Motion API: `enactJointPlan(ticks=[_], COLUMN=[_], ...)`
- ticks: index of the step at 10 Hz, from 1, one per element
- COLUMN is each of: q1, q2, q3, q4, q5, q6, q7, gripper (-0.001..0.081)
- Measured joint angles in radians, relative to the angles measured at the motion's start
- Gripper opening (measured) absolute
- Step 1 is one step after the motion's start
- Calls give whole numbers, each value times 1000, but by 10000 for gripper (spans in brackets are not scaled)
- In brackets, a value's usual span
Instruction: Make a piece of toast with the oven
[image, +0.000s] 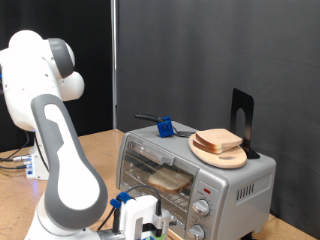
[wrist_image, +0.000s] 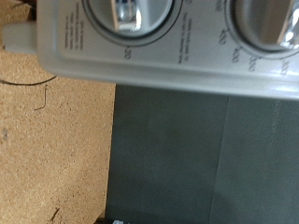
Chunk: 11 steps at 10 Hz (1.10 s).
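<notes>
The toast (image: 168, 180) already lies on the rack inside the oven (image: 190, 175) in the lower middle of the frame, and the tool (image: 143, 222) sits low by the knobs (wrist_image: 129, 13), but I cannot tell if it is released or clenched.

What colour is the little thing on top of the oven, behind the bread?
Blue. The clip-like thing sits on the silver oven, clearest in the exterior view.
</notes>
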Motion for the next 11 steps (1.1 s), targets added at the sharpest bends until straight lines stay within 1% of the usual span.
enactJointPlan(ticks=[2, 4, 8, 11], q1=[4, 8, 23, 29], q2=[37, 49, 50, 50], q3=[21, 42, 66, 82], q4=[34, 36, 10, -12], q5=[15, 21, 22, 43], q6=[-1, -3, 3, 36], q7=[0, 0, 0, -1], gripper=[680, 680, 680, 671])
